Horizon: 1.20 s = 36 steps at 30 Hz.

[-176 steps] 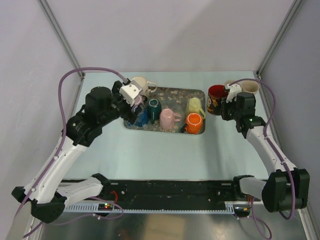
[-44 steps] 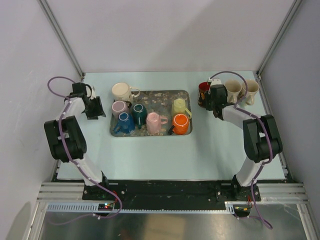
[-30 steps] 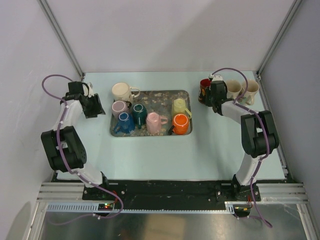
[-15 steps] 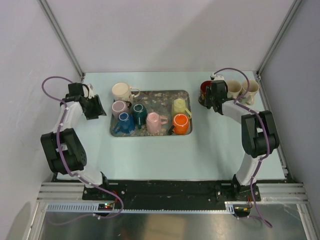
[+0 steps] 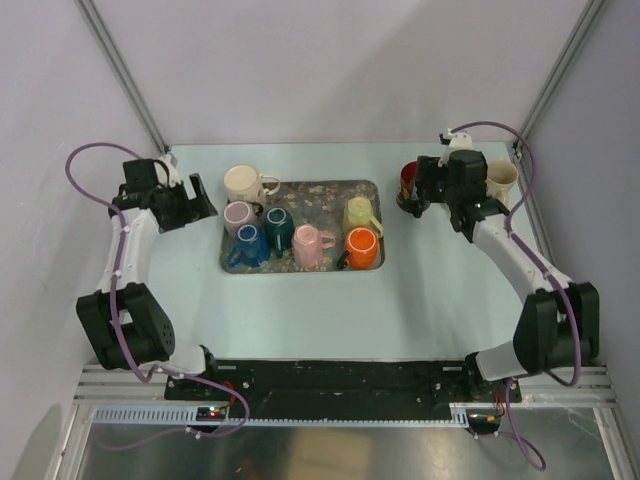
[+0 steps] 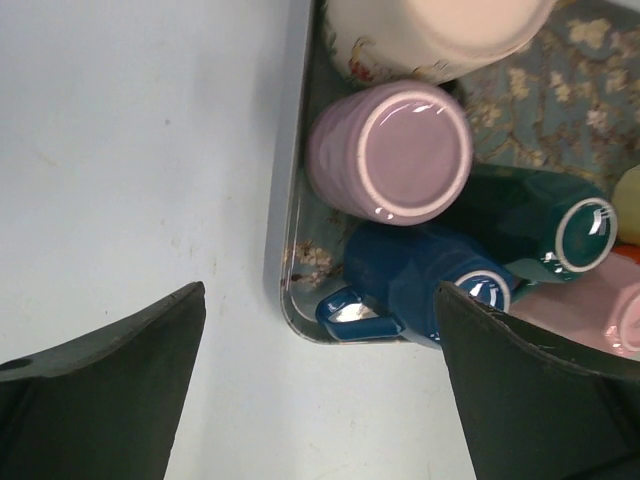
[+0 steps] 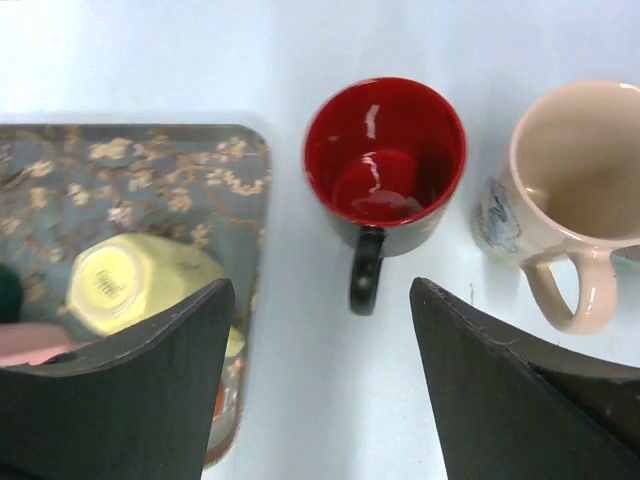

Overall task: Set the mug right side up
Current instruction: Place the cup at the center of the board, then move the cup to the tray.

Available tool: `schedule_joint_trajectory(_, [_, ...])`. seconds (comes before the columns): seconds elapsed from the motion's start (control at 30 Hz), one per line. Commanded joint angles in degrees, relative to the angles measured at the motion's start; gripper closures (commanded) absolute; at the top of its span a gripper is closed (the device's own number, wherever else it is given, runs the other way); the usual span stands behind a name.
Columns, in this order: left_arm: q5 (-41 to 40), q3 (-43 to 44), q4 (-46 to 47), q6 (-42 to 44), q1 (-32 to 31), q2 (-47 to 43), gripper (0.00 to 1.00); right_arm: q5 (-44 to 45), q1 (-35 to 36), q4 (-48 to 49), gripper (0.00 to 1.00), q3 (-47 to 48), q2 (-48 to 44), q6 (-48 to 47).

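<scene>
A black mug with a red inside [image 7: 385, 150] stands upright on the table, right of the tray, handle toward the camera. My right gripper [image 7: 320, 290] hangs open above and just short of it, nothing between its fingers; from above, the right gripper [image 5: 425, 192] sits beside this mug [image 5: 407, 182]. On the tray, a lilac mug [image 6: 400, 150] and a yellow mug [image 7: 120, 285] stand upside down. A blue mug [image 6: 430, 285] and a teal mug [image 6: 540, 215] show their bases too. My left gripper [image 6: 320, 295] is wide open over the tray's left edge, holding nothing.
The patterned tray [image 5: 320, 200] also carries pink [image 5: 308, 243] and orange [image 5: 360, 245] mugs, and a cream mug [image 5: 243, 183] stands at its back left corner. Two upright cream mugs [image 5: 498, 180] stand right of the red one. Walls close in on both sides.
My right gripper has opened, letting go of the red mug, and has drawn back from it. My left gripper has opened wider and moved left and down.
</scene>
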Motion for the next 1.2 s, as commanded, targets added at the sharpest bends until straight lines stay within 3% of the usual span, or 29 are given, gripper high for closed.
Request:
schedule_joint_trajectory(0.0, [4.13, 6.30, 0.47, 1.51, -0.14, -2.00, 0.01, -6.91, 2.13, -1.24, 0.19, -3.70, -6.12, -5.93])
schedule_joint_trajectory(0.17, [5.30, 14.87, 0.47, 2.34, -1.00, 4.62, 0.00, -16.59, 3.78, -1.39, 0.10, -6.43, -10.71, -12.63])
schedule_joint_trajectory(0.3, [5.94, 22.00, 1.59, -0.66, -1.45, 10.86, 0.00, -22.17, 4.34, -3.52, 0.07, -6.54, -12.51, -15.65])
schedule_joint_trajectory(0.57, [2.97, 34.38, 3.29, -6.30, -1.47, 22.35, 0.00, -22.33, 5.99, -11.87, 0.05, -4.11, -15.06, -22.43])
schedule_joint_trajectory(0.77, [4.13, 35.52, 3.29, -7.31, -1.58, 26.35, 0.01, -21.61, 5.84, -14.19, 0.07, -3.84, -15.76, -23.55])
schedule_joint_trajectory(0.93, [5.63, 34.16, 3.33, -8.44, -1.78, 27.38, 0.07, -21.98, 5.94, -15.82, 0.09, -2.52, -14.60, -23.92])
schedule_joint_trajectory(1.17, [13.50, 31.04, 3.07, -4.72, -1.65, 25.70, 0.12, -24.49, 6.52, -14.34, 0.08, 0.26, -11.03, -27.92])
